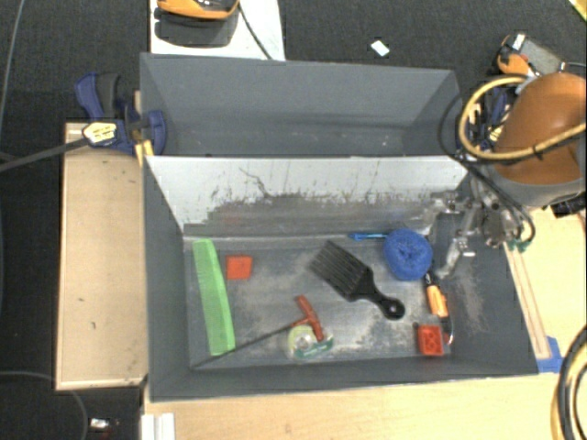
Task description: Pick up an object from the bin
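The gripper (457, 244) hangs at the right of the frame, low against the right inner wall of the grey bin (303, 108). It is a tangle of pale metal parts against scuffed pale metal. I cannot tell whether the pincer is wide or narrow, or whether it holds anything. Above it the arm's orange cover (548, 126) and a loop of cables (477, 122) run off the right edge of the frame, so the rest of the arm is cut off.

Just left of the gripper, near it but apart as far as I can judge, lies a round blue ball (407, 253) with a rough surface. A small blue piece (369, 236) pokes out at its upper left, too small to name. Below the gripper lies a short orange-and-black tool (436, 299), and below that a red block (429, 339) in the lower right corner of the floor.

A black brush (351, 275) lies slantwise at the middle. At lower centre a red-handled thing (308, 316) rests on a pale, glassy round object (301, 341) that I cannot make out, with a thin dark rod (246, 342) beside them. An orange square block (239, 267) and a long green comb (213, 296) lie close together at the left.
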Controlling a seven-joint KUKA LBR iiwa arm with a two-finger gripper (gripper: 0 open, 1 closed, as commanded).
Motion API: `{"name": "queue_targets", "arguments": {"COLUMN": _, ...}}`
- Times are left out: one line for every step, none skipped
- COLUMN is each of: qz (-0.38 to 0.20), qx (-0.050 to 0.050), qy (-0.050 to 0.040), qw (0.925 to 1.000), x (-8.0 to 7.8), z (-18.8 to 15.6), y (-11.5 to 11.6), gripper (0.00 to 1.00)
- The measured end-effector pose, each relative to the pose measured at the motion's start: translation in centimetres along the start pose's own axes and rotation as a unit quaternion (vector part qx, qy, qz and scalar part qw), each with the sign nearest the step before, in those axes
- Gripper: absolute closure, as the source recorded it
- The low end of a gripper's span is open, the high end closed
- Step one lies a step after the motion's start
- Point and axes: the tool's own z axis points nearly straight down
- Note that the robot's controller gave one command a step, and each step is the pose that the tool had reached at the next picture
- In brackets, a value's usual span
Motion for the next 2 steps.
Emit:
{"name": "queue_targets", "arguments": {"qz": -0.002, "qx": 0.001, "qy": -0.0036, "qw": 1.0, "x": -0.2, "z": -0.4, "y": 0.0, "gripper": 0.0}}
{"name": "queue_targets", "arguments": {"qz": 0.097, "qx": 0.0, "qy": -0.0051, "qw": 0.9953, "x": -0.2, "z": 6.6, "y": 0.2, "gripper": 0.0}}
